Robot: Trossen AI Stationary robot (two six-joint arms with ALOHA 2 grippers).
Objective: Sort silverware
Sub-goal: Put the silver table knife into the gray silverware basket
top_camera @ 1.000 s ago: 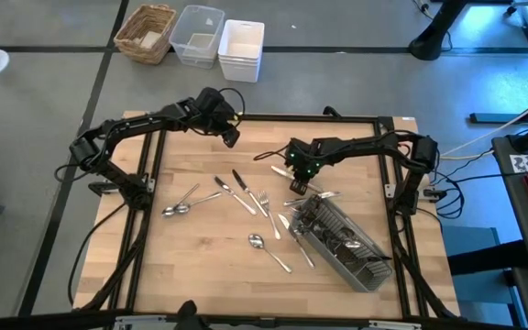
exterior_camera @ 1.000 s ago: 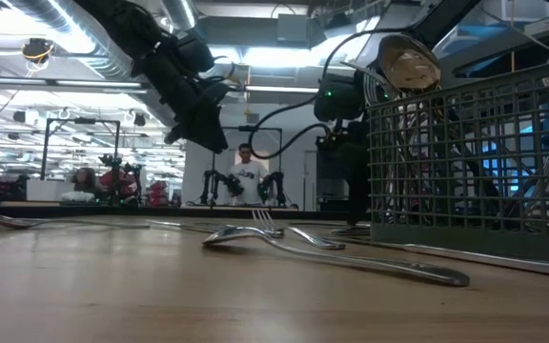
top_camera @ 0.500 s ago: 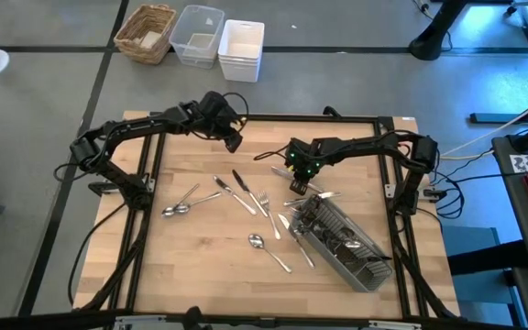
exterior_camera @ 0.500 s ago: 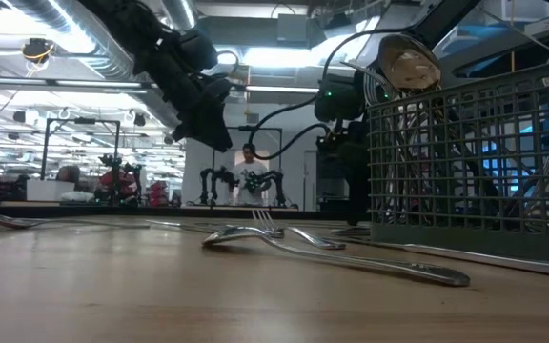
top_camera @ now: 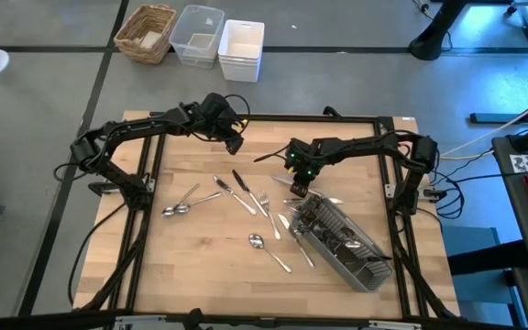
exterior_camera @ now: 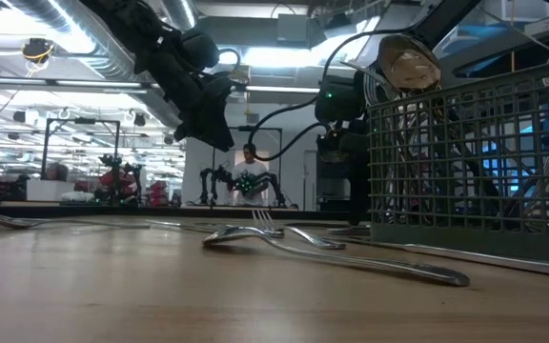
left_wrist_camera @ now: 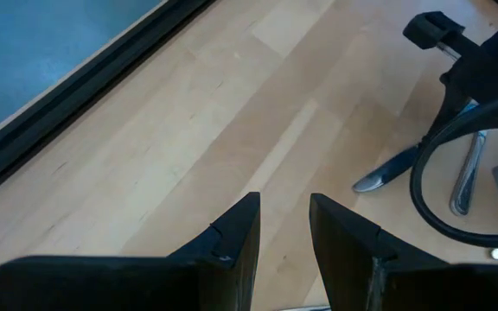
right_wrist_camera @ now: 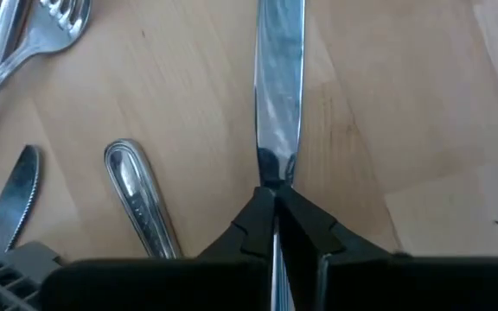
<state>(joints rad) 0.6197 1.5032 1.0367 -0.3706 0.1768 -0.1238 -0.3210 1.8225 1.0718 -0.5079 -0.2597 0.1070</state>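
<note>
Pinching knife [right_wrist_camera: 277, 95] in right gripper [right_wrist_camera: 275, 203] fingers at caddy's [top_camera: 346, 246] eleven o'clock; next, lift and slot into caddy. Left gripper [left_wrist_camera: 284, 229] hovering, fingers parted, empty.

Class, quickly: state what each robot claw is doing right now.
Left claw: open, holding nothing, above bare table.
Right claw: closed on a table knife.

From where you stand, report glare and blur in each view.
High view: even light, no glare. Low view: bright ceiling lights behind leave the caddy and arms in silhouette; the near table is soft, and the spoon catches highlights. Right wrist view: bright reflection along the knife pinched in the right gripper. Left wrist view: left gripper casts a soft shadow.
</note>
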